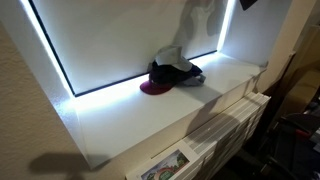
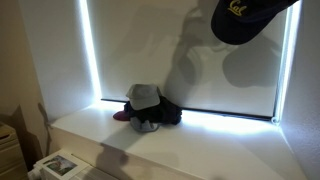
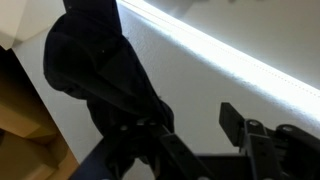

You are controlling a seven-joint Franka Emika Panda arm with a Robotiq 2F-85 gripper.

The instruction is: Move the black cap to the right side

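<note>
Carries the black cap (image 2: 243, 18) high above the sill (image 2: 200, 140), well apart from the other caps (image 2: 148, 108), gripper (image 3: 190, 122) part-closed and its cloth hanging on the left finger only; next calls for lowering, letting go

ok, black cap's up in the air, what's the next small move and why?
Probably lower it straight down toward the bare ledge. The black cap hangs high from the gripper, well to the side of the other caps, so releasing from here would drop it. How securely it hangs isn't clear in the wrist view.
</note>
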